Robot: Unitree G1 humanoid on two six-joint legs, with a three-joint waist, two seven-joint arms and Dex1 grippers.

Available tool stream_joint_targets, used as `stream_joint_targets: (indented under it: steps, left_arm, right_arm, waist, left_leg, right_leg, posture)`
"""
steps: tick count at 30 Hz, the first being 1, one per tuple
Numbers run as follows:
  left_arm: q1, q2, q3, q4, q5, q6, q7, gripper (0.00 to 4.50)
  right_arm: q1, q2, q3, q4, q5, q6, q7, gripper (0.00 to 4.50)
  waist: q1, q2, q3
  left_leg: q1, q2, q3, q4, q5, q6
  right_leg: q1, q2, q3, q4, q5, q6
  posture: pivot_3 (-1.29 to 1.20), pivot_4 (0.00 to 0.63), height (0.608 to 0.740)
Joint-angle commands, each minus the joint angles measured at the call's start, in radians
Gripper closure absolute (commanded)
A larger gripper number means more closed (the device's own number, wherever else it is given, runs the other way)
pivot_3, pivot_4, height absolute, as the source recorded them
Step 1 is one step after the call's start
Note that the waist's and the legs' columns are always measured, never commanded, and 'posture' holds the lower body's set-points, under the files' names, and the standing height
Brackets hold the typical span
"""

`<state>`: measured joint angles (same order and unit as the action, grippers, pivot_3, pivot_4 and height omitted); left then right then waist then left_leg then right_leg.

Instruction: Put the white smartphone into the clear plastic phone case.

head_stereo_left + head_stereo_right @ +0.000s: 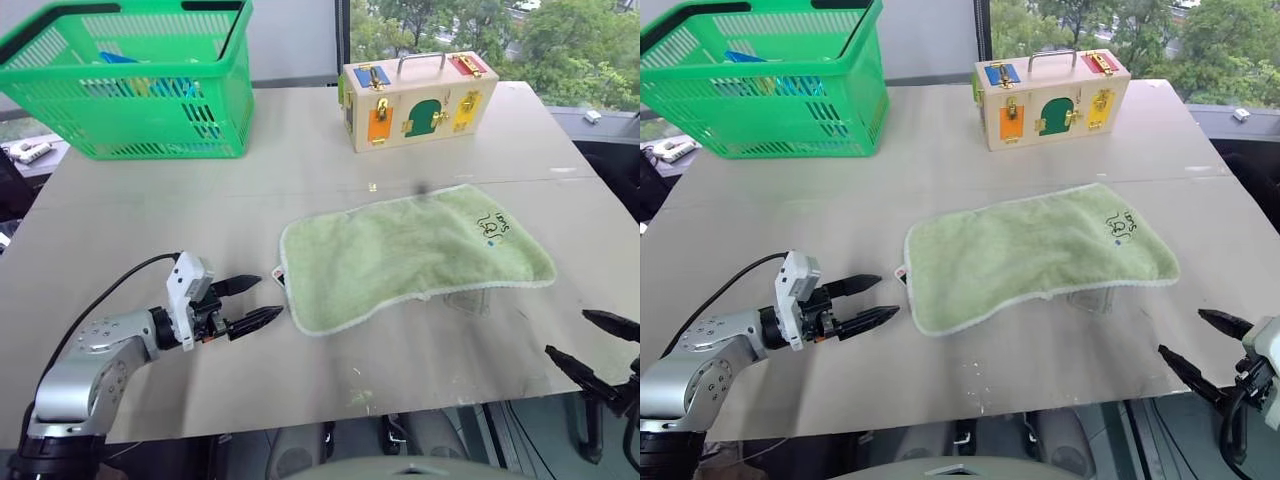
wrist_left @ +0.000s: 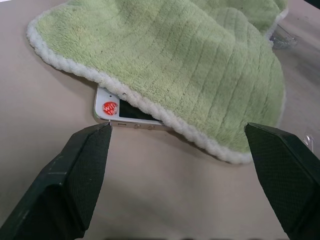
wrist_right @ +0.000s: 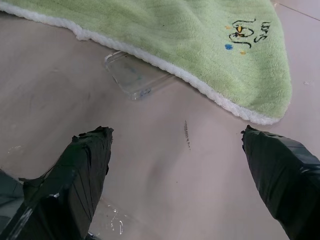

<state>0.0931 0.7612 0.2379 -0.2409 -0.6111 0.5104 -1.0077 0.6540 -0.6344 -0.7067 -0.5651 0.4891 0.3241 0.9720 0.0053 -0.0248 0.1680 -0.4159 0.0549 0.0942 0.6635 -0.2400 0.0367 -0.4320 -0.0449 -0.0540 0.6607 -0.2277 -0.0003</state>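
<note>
Pale grey table (image 1: 150, 220) fills the scene, with windows and green trees behind its far edge. At the far left stands a green plastic basket (image 1: 140, 90) with some items inside that are hard to make out. Near the left edge, the left gripper (image 1: 248, 304) hovers low over the table, its two black fingers spread wide with nothing between them, pointing toward the near left corner of a green towel (image 1: 410, 250). That towel lies flat across the middle of the table, fluffy, with a white trim and small stitched lettering near its right end. From under its near left corner peeks the white smartphone (image 2: 122, 112); a white corner with a round red sticker and a strip of dark screen show, the rest is covered by the towel. It lies just beyond the left fingertips, not touching them. At the far side, right of centre, stands a wooden box (image 1: 418, 100) with a metal handle, coloured doors and brass latches. Under the towel's near right edge, the clear plastic phone case (image 3: 132, 77) sticks out partly onto the bare table. At the near right, the right gripper (image 1: 1210, 345) hovers over the table near its edge, fingers wide apart and empty, well short of the case
</note>
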Motion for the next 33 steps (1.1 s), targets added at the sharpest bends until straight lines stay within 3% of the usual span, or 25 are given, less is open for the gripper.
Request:
stream_joint_targets:
  steps: [1,4,8,12,18,21,26,27,29,33]
  left_arm:
    - [-0.071,0.019,-0.046,-0.058,0.044,-0.025,0.003,0.08]
    - [-0.216,0.024,-0.197,-0.135,0.092,0.014,-0.007,0.08]
    - [-0.335,-0.019,-0.291,-0.115,0.087,0.059,-0.014,0.08]
    - [-0.449,-0.051,-0.463,-0.046,0.240,0.057,0.018,0.08]
    - [-0.528,-0.114,-0.615,0.088,0.403,-0.031,0.030,0.08]
    - [-0.526,-0.151,-0.619,0.139,0.414,-0.077,0.023,0.82]
    - [-0.518,-0.183,-0.588,0.210,0.424,-0.157,0.009,3.03]
    - [-0.514,-0.190,-0.576,0.219,0.416,-0.171,0.007,3.65]
    - [-0.492,-0.210,-0.486,0.218,0.336,-0.182,0.005,4.42]
    - [-0.484,-0.242,-0.289,0.202,0.189,-0.102,0.067,4.42]
  right_arm:
    - [0.020,0.030,-0.017,-0.088,0.050,-0.031,-0.010,0.00]
    - [0.054,0.064,-0.010,-0.252,0.144,-0.030,-0.018,0.00]
    - [0.092,0.055,-0.013,-0.349,0.202,0.004,-0.039,0.00]
    - [0.103,0.040,0.001,-0.413,0.204,0.019,-0.086,0.00]
    - [0.115,0.039,0.024,-0.476,0.198,0.027,-0.145,0.00]
    - [0.116,0.044,0.033,-0.482,0.189,0.021,-0.166,0.00]
    - [0.109,0.044,0.069,-0.477,0.160,0.012,-0.185,0.00]
    - [0.107,0.043,0.076,-0.476,0.156,0.010,-0.188,0.00]
    - [0.090,0.036,0.108,-0.465,0.143,0.007,-0.190,0.00]
    - [0.053,0.021,0.148,-0.437,0.137,0.005,-0.182,0.00]
  waist:
    - [0.003,0.000,0.000]
    - [0.034,0.005,0.001]
    - [0.031,0.006,0.000]
    - [0.028,0.005,0.000]
    - [0.030,0.005,0.000]
    - [0.030,0.004,0.000]
    - [0.032,0.004,-0.001]
    - [0.031,0.004,-0.001]
    - [0.025,0.004,-0.001]
    - [0.011,0.004,-0.001]
  left_leg:
    - [0.000,0.000,0.000,0.000,0.000,0.000]
    - [-0.001,-0.001,-0.003,0.000,0.000,-0.001]
    - [0.000,-0.001,-0.002,0.001,0.000,0.001]
    - [-0.001,-0.001,-0.001,0.001,0.002,0.004]
    - [0.000,-0.001,-0.003,0.002,0.002,0.005]
    - [-0.001,-0.001,-0.002,0.002,0.002,0.005]
    - [-0.001,0.000,-0.003,0.003,0.002,0.005]
    - [-0.001,0.000,-0.003,0.003,0.002,0.005]
    - [0.000,0.000,-0.003,0.003,0.002,0.005]
    - [-0.001,0.000,-0.004,0.003,0.002,0.005]
  right_leg:
    - [0.000,0.000,0.000,0.000,0.000,0.000]
    - [0.000,0.000,-0.003,0.000,0.000,0.000]
    - [0.003,0.000,-0.003,-0.001,0.000,0.000]
    - [0.003,0.002,-0.002,-0.002,0.000,0.001]
    - [0.003,0.007,-0.001,0.000,0.000,0.000]
    - [0.003,0.006,-0.001,-0.001,0.000,0.000]
    - [0.004,0.005,-0.001,-0.001,0.000,0.000]
    - [0.004,0.004,-0.001,0.000,0.000,0.000]
    - [0.004,0.004,-0.001,0.000,0.000,0.000]
    - [0.004,0.004,-0.001,0.000,0.000,0.000]
  posture:
    - [0.00,0.150,0.740]
    - [0.00,0.150,0.740]
    - [0.00,0.150,0.740]
    - [0.00,0.150,0.740]
    - [0.00,0.150,0.740]
    - [0.00,0.150,0.740]
    - [0.00,0.150,0.740]
    - [0.00,0.150,0.740]
    - [0.00,0.150,0.740]
    - [0.00,0.150,0.740]
